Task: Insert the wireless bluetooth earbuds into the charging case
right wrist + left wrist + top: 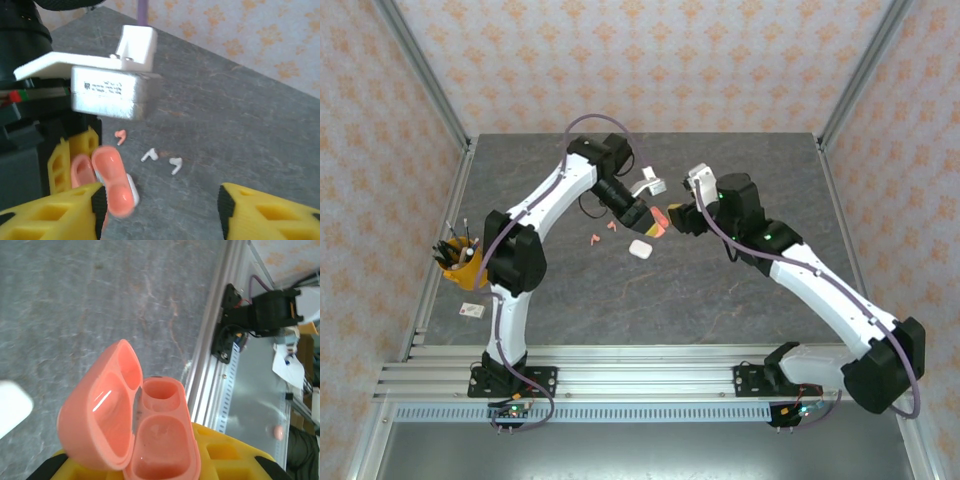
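Observation:
A coral charging case (162, 440) hangs above the table with its lid (100, 410) swung open and both wells bare. My left gripper (160, 467) is shut on its base. In the right wrist view the open case (112, 185) sits just beside the left fingertip of my right gripper (161, 205), which is open with nothing between its fingers. I cannot tell whether that fingertip touches the lid. On the table beyond lie one coral earbud (120, 135) and two white earbuds (150, 155) (176, 164). From above, both grippers (645, 213) (678, 216) meet at the case (658, 222).
A white case (640, 249) lies shut on the table just below the held one. A yellow cup of pens (460, 262) and a small card (472, 310) sit at the left edge. The aluminium rail (640, 375) runs along the near edge.

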